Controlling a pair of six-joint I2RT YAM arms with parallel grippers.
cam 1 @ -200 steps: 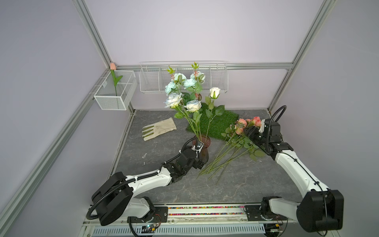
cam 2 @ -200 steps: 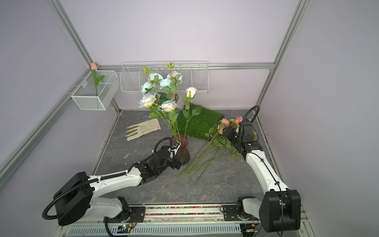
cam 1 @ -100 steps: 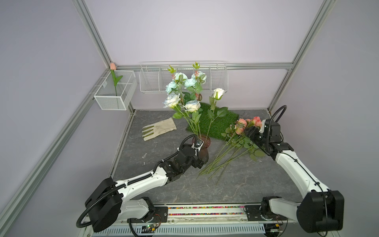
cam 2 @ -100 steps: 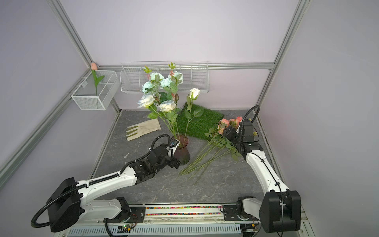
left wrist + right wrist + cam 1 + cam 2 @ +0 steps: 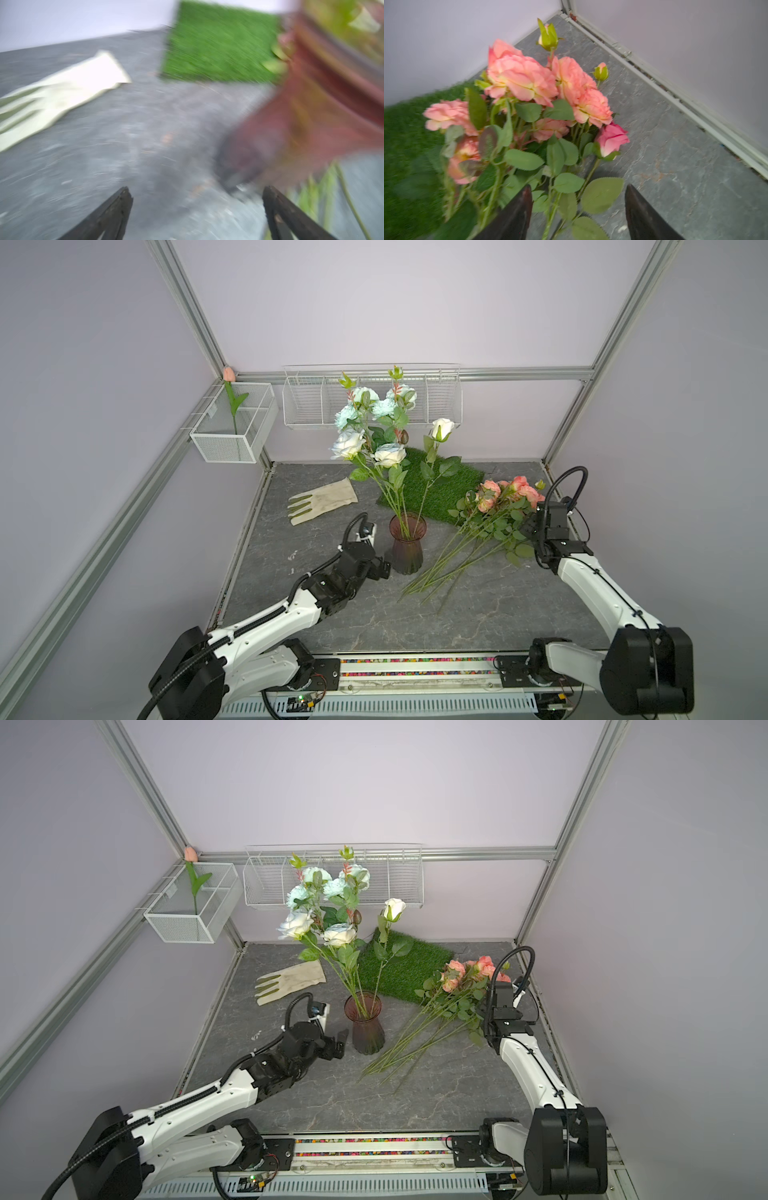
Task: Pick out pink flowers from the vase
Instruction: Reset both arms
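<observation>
Top views: grey worktop (image 5: 332, 622) with the pink flowers (image 5: 489, 491) lying out beside the vase (image 5: 407, 551)
Their stems fan from the vase's 5 o'clock to blooms at its 2 o'clock, by the grass mat (image 5: 440, 489); white and blue roses (image 5: 390, 454) stand in the vase; left fingers (image 5: 116, 209) spread wide, empty, at its 9 o'clock; right fingers (image 5: 517, 212) spread wide astride the leafy stems, not closed on them

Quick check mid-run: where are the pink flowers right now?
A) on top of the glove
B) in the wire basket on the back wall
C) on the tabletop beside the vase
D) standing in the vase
C: the pink flowers lie flat on the tabletop beside the vase, which holds only white and pale blue roses.
</observation>
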